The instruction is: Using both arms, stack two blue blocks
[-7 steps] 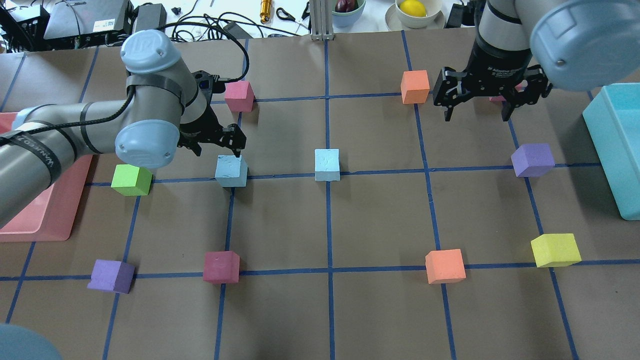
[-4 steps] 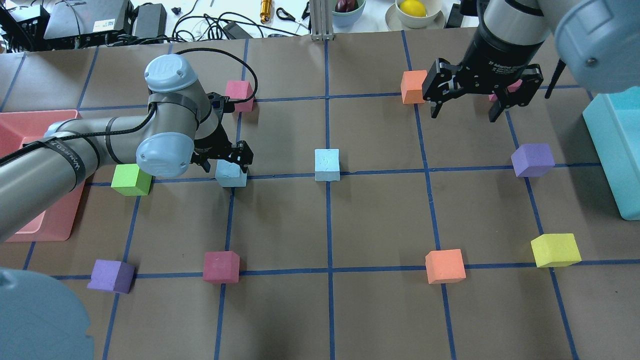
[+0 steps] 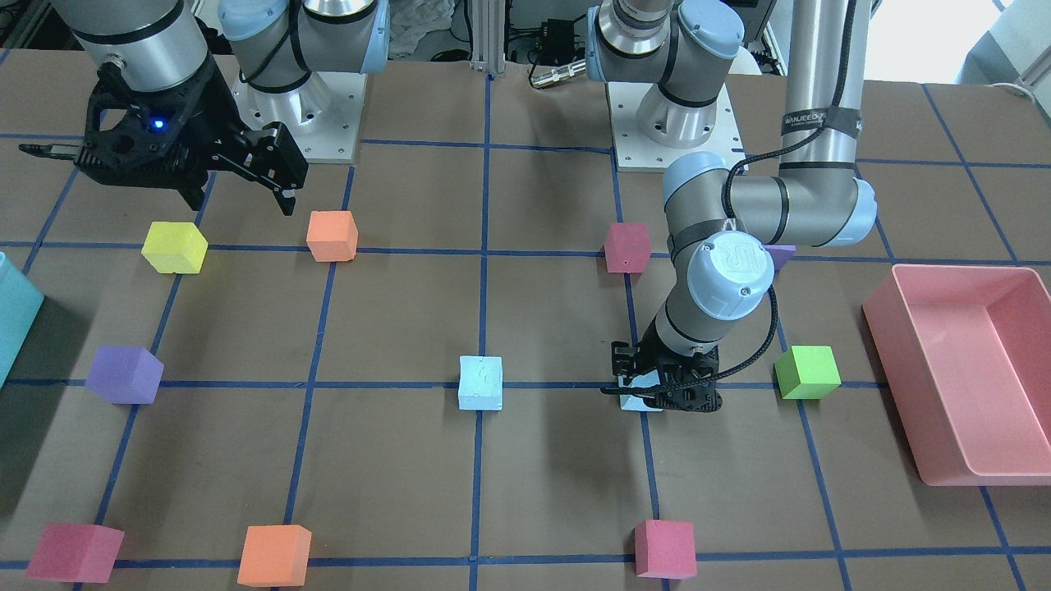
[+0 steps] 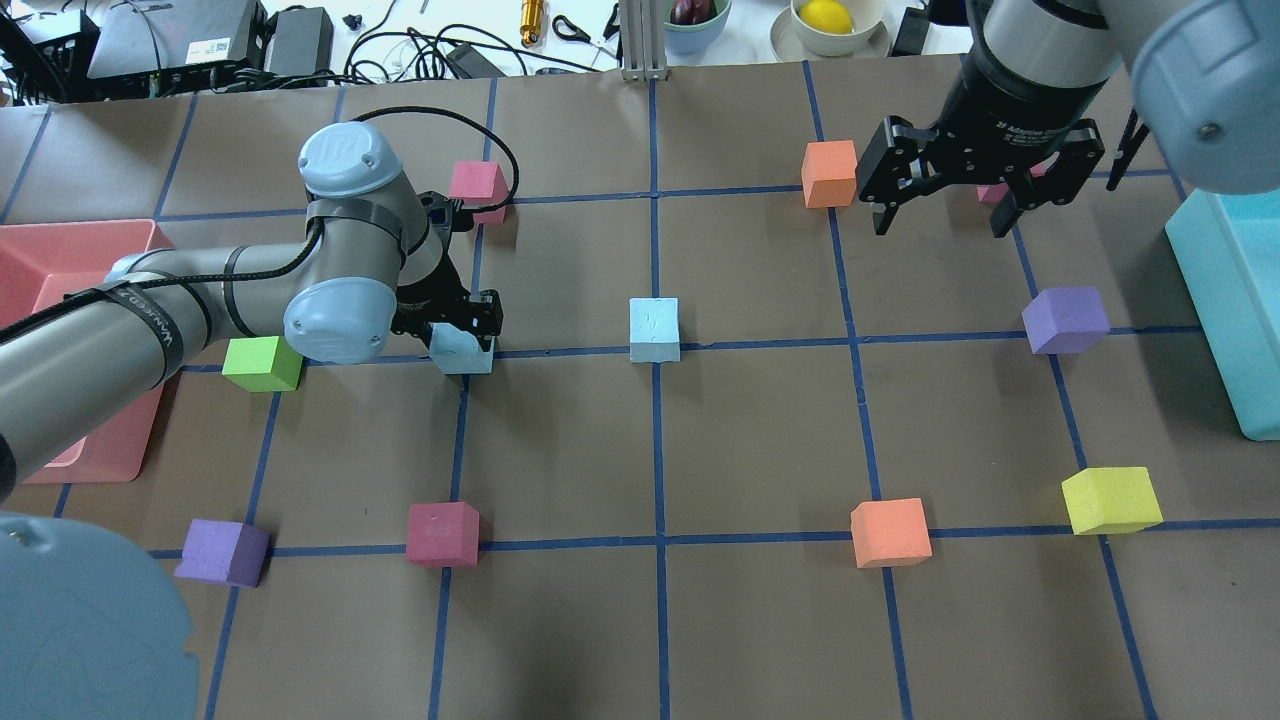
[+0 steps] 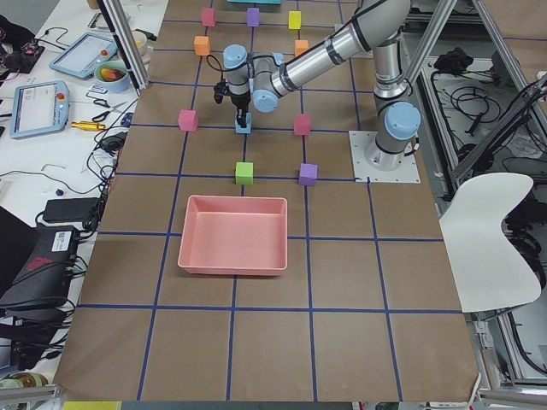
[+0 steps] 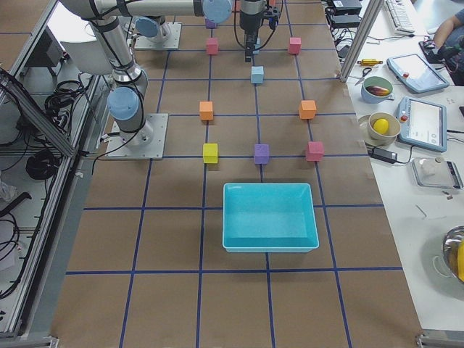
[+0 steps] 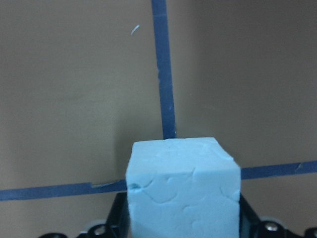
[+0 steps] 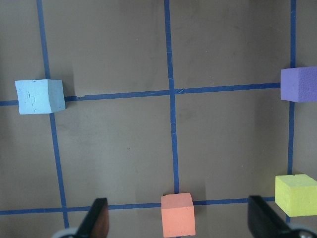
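Note:
One pale blue block (image 4: pixel 462 350) sits on a tape crossing left of centre. My left gripper (image 4: pixel 450 322) is lowered over it, and the left wrist view shows the block (image 7: pixel 182 191) between the black fingers (image 7: pixel 118 213), which are closing on its sides. The block still rests on the table. The second blue block (image 4: pixel 654 328) stands alone at the table's centre and also shows in the front view (image 3: pixel 480 382) and the right wrist view (image 8: pixel 39 96). My right gripper (image 4: pixel 940 225) hangs open and empty at the back right, well above the table.
A green cube (image 4: pixel 262 362) lies just left of the left arm's elbow. A pink cube (image 4: pixel 478 185) lies behind it and a pink bin (image 4: pixel 70 250) at far left. An orange cube (image 4: pixel 830 172) is beside the right gripper, with a purple cube (image 4: pixel 1065 318) and teal bin (image 4: pixel 1230 300) at right.
My left gripper has come down from just behind the left blue block to straddle and close on it. My right gripper has risen slightly and stays open.

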